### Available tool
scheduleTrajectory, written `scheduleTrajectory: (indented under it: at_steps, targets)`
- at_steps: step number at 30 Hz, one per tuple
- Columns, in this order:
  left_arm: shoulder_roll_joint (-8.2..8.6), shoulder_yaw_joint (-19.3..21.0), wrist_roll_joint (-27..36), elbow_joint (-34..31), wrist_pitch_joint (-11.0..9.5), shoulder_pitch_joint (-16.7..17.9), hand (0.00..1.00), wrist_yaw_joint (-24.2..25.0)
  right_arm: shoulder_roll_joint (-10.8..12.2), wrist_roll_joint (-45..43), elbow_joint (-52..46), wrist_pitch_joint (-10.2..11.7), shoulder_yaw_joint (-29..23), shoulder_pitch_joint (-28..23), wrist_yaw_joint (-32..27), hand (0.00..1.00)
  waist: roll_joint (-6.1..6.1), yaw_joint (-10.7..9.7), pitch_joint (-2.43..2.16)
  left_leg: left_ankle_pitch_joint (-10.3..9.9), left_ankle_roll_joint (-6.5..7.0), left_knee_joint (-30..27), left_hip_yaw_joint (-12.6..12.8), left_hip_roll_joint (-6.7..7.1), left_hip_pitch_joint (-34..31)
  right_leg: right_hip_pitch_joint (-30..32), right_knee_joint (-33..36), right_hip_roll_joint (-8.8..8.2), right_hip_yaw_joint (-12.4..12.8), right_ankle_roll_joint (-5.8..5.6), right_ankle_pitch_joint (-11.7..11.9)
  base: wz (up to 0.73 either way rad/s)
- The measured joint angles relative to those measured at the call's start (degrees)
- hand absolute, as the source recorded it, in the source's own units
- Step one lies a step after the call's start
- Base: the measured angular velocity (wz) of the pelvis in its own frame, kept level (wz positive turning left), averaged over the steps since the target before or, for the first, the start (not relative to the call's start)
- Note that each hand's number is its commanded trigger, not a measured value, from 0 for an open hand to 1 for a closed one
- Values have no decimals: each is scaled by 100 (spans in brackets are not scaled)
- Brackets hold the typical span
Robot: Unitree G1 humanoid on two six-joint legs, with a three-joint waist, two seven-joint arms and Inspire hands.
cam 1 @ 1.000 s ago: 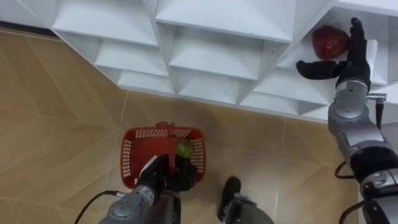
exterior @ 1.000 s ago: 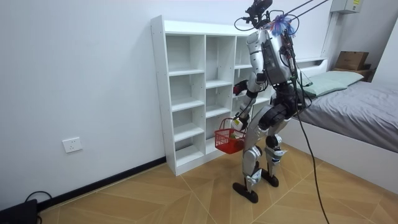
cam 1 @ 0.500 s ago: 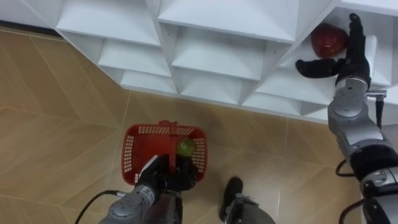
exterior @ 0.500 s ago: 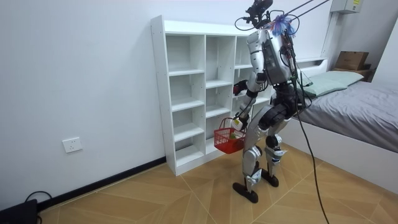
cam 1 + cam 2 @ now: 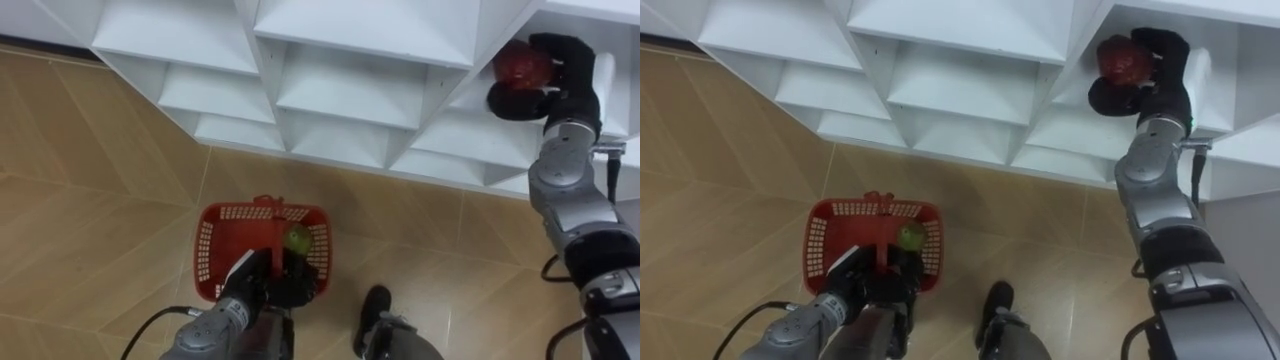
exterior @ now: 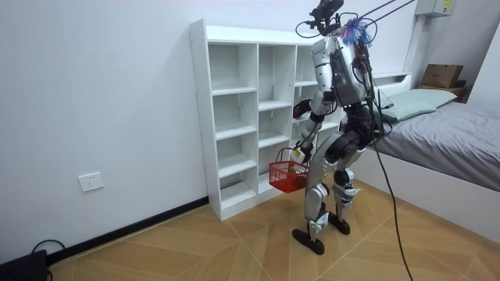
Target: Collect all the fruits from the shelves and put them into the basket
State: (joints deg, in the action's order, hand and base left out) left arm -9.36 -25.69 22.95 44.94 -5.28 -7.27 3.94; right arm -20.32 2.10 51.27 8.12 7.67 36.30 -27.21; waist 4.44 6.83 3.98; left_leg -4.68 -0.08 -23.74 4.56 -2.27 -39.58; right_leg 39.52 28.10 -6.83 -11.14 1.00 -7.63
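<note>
**One red fruit being grasped in the closet, one green fruit in the basket**

We see one red fruit (image 5: 512,64) in a compartment of the white closet (image 5: 350,90). The right hand (image 5: 565,72) is closing on it, fingers curled over it and thumb beneath. Far below that hand, the left hand (image 5: 268,288) is clenched round the handle of one red basket (image 5: 207,250). One green fruit (image 5: 297,238) lies in the basket, just above the left hand. In the room view the robot stands facing the closet.

One closet (image 5: 360,40); one basket (image 5: 214,216); two fruits, namely one green fruit (image 5: 296,238) and one red fruit (image 5: 514,66); two hands: left hand (image 5: 262,286), right hand (image 5: 566,62).
</note>
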Motion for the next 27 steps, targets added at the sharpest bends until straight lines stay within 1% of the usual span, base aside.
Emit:
scheduleTrajectory:
  at_steps: [27]
  targets:
    - [-14, 1, 0, 0, 0, 6, 100, -6, 6, 67, -1, 2, 10, 21, 169, 100, 0, -1, 0, 0, 0, -2, -2, -4, -4, -6, -15, -1, -13, 6, 5, 0]
